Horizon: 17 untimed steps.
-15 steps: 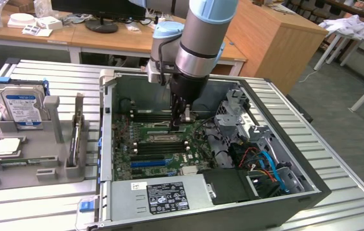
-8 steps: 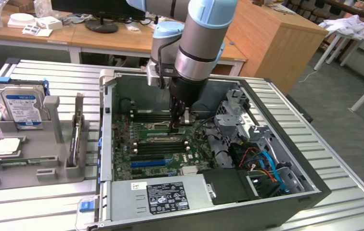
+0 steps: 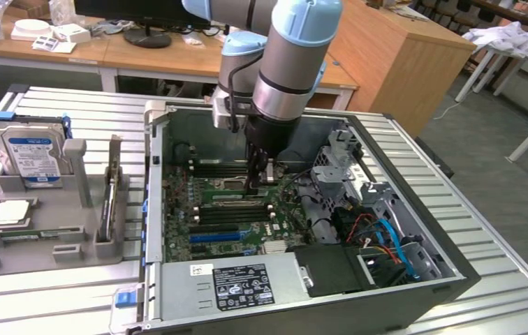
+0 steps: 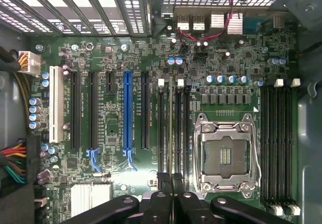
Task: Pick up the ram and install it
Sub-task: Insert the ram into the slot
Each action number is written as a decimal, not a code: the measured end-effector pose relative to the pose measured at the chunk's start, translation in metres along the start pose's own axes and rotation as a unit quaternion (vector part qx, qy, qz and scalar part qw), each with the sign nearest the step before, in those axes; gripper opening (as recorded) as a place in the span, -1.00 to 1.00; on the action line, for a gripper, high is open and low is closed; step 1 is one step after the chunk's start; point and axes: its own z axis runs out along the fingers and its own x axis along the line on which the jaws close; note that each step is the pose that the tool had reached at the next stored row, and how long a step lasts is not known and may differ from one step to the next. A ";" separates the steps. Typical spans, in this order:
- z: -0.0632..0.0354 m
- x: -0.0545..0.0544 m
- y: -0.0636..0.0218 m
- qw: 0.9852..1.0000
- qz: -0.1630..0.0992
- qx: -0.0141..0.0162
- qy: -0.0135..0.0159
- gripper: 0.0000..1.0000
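My end effector (image 3: 262,178) is down inside the open PC case (image 3: 413,307), just above the motherboard (image 4: 151,58). Its fingers are closed on a thin green ram stick, held edge-on between them. In the wrist view the end effector (image 4: 172,181) sits over the black memory slots (image 4: 173,128), next to the empty CPU socket (image 4: 225,153). The fingers' seam runs the same way as the slots. The case lies on its side w/ the panel off, so the board faces up and can be reached from above.

Another ram (image 3: 110,185), as far as I can judge, is the long thin stick standing on edge in the grey tray (image 3: 59,216). That tray is on the tabletop (image 3: 59,307) at the exterior view's left, well apart from me. Standing on edge prob. keeps its top edge free for a pinch grip. In the same tray, the hard drive (image 3: 29,150) stands upright in a cradle for similar access, and the square silver processor chip (image 3: 12,213) lies flat in its own pocket.

Writing: the hard drive has a blue-and-white label, text too small to read. The power supply's black label (image 3: 242,286) has white print and approval marks, also not legible. The board's printed markings by the blue slot (image 4: 127,113) can't be read either.
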 end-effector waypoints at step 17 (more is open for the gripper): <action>0.0038 0.000 -0.0036 1.000 0.000 0.000 0.000 -0.76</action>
